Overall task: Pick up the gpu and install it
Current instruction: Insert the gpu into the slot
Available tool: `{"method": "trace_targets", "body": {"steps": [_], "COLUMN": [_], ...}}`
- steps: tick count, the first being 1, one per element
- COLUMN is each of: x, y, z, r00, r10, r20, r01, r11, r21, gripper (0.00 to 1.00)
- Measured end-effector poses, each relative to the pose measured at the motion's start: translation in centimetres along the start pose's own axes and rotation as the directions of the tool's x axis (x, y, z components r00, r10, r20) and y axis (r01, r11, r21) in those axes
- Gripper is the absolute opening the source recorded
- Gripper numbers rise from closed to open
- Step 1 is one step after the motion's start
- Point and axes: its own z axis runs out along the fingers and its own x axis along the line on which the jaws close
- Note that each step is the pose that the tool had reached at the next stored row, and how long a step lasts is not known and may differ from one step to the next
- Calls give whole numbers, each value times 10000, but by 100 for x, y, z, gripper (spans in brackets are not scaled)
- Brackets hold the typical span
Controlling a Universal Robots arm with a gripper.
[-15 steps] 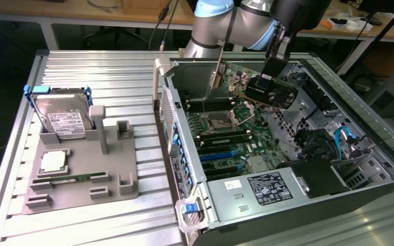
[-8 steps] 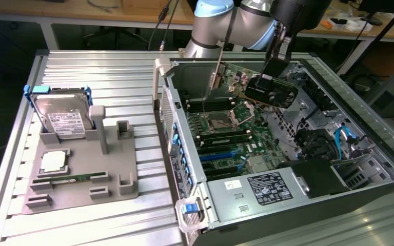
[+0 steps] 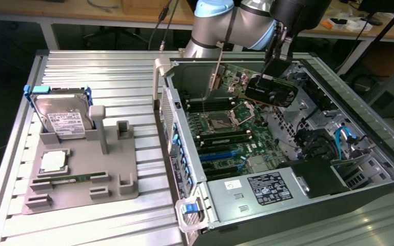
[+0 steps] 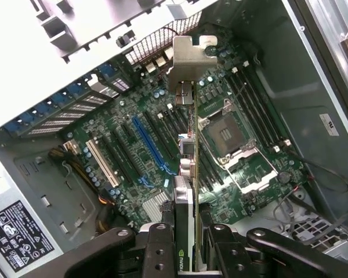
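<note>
In the exterior view's upper centre, the arm (image 3: 214,28) angles down, its hand (image 3: 274,72) clamped on the gpu (image 3: 271,91).

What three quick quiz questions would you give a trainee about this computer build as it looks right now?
1. True or false: the gpu lies on the grey holder.
2. Pick one. The fingers grip: A a screwdriver, B the gpu, C a loose fan cable.
3. Short answer: which item with blue rails stands in that grey holder?

Key
1. False: it hangs over the open case's motherboard.
2. B.
3. The hard drive.
</note>
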Motion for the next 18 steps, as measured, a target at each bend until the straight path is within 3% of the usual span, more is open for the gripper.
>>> {"method": "trace_targets", "body": {"steps": [18], "x": [0], "y": [0], "z": [0], "r00": [9960], "r10": [-890], "r20": [24], "r01": [890], "r11": [9960], "r21": [-10], "gripper": [27]}}
